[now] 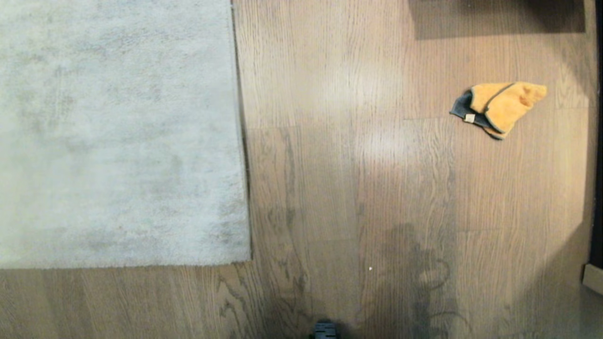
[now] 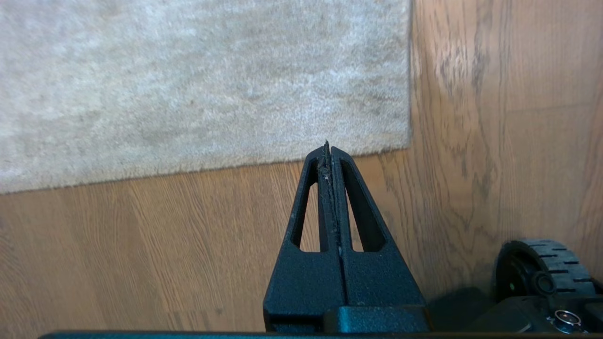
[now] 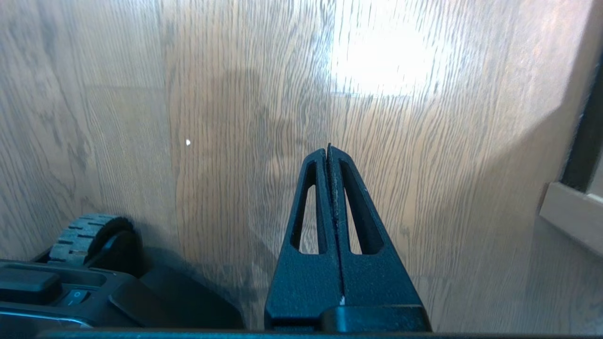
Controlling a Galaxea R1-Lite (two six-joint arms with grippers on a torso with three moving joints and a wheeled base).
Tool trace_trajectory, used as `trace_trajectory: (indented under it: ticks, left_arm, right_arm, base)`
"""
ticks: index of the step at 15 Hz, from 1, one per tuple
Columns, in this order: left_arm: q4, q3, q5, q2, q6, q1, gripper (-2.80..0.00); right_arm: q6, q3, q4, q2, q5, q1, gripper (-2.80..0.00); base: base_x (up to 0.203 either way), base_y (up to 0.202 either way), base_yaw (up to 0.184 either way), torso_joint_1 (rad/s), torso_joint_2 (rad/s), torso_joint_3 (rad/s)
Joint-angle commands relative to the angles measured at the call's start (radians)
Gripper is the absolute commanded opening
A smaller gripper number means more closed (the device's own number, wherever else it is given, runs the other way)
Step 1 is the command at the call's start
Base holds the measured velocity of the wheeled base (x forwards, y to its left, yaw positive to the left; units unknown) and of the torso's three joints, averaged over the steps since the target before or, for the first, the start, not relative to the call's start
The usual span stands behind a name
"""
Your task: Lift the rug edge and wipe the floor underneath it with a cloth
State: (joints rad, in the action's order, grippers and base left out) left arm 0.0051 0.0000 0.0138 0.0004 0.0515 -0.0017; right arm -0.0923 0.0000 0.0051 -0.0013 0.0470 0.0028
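A pale grey rug [image 1: 118, 132] lies flat on the left, and its straight rug edge [image 1: 241, 141] runs up the middle of the head view. Brown wood floor [image 1: 339, 165] spreads to the right. The orange cloth [image 1: 499, 107] with dark trim lies crumpled on the floor at the far right. Neither arm shows in the head view. My left gripper [image 2: 328, 147] hangs shut and empty above the floor, near the rug's corner [image 2: 405, 141]. My right gripper [image 3: 328, 149] is shut too, holding nothing, over bare planks [image 3: 424, 188].
A dark shadowed object [image 1: 494, 14] sits at the far top right. A dark vertical edge and a pale block [image 1: 593, 278] border the right side. The base wheels [image 2: 541, 268] [image 3: 89, 233] show beside each gripper. A small white speck [image 1: 370, 269] lies on the floor.
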Motion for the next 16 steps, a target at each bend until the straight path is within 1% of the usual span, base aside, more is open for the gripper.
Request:
trace_trajectory:
  ticks: [1, 16]
  left_arm:
    - [-0.001, 0.000, 0.002, 0.000, 0.001, 0.000, -2.80]
    - [-0.001, 0.000, 0.002, 0.000, -0.002, 0.000, -2.80]
  right_arm:
    - [-0.001, 0.000, -0.001, 0.001, 0.001, 0.000, -2.80]
    - [-0.001, 0.000, -0.001, 0.001, 0.001, 0.000, -2.80]
  base:
    - [0.000, 0.000, 0.000, -0.001, 0.00, 0.199]
    - [0.000, 0.000, 0.000, 0.001, 0.00, 0.203]
